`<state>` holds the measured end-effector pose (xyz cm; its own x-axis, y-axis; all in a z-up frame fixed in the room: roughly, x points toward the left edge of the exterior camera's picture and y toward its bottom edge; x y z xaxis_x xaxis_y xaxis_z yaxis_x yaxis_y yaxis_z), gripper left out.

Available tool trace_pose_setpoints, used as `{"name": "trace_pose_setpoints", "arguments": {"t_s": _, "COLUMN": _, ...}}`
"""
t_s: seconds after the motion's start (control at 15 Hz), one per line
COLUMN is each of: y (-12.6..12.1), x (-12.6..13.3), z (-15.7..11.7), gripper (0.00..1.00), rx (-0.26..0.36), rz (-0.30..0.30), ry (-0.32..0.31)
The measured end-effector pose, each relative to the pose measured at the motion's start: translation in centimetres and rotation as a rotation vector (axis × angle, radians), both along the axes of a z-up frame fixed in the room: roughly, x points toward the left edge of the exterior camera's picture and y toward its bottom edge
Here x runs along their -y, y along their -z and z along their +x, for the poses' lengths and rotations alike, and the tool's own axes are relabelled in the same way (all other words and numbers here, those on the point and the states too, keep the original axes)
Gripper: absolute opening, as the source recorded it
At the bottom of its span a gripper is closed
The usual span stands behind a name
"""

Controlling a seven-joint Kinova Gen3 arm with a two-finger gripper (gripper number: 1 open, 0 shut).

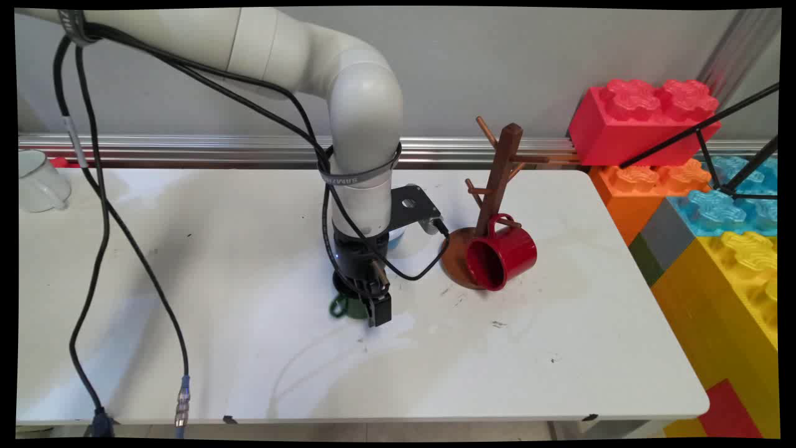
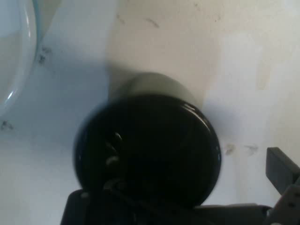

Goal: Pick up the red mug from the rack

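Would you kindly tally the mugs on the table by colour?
Red mug: 1
Dark green mug: 1
White mug: 1
Total: 3

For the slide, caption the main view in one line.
Kinova arm's gripper lowered at a dark green mug on the white table, beside a red mug hanging by its handle on a wooden mug tree.

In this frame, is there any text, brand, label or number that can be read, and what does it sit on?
One band of lettering only: pale characters on the dark ring around the arm's lower link, too small and turned to read.
No lettering shows on the red mug, the wooden mug tree, the green mug, the white mug or the toy blocks.
The hand view shows no text.
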<state>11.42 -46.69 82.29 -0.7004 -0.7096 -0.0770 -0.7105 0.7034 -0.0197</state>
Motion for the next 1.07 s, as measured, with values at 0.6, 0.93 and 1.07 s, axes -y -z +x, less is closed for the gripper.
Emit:
{"name": "trace_pose_setpoints", "arguments": {"t_s": 0.6, "y": -2.4, "x": -1.2, "z": 0.4, "gripper": 1.0, "rx": -0.102, "rz": -0.021, "ry": 0.019}}
{"name": "trace_pose_setpoints", "arguments": {"t_s": 0.93, "y": -4.7, "x": -2.6, "z": 1.6, "gripper": 1.0, "rx": -0.186, "rz": -0.041, "ry": 0.044}}
{"name": "trace_pose_setpoints", "arguments": {"t_s": 1.07, "y": -5.6, "x": -2.8, "z": 2.1, "gripper": 1.0, "rx": -0.239, "rz": -0.074, "ry": 0.037}}
